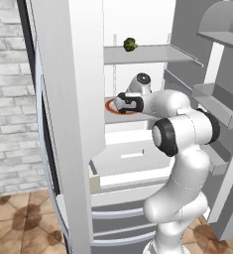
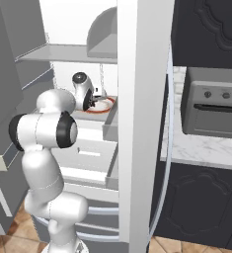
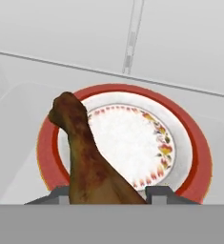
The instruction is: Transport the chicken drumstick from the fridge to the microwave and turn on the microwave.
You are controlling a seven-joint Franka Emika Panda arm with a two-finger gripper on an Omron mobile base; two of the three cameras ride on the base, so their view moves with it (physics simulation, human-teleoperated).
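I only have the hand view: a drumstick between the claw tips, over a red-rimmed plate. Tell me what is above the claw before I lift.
Observer: A shelf runs above the claw, with a small green vegetable on it.
Operator: Give me the way out.
Observer: Both fridge doors are open, the left door and the right door, one on each side of the arm.
Operator: Report what lies beyond the right door.
Observer: A grey oven stands on a marble counter.
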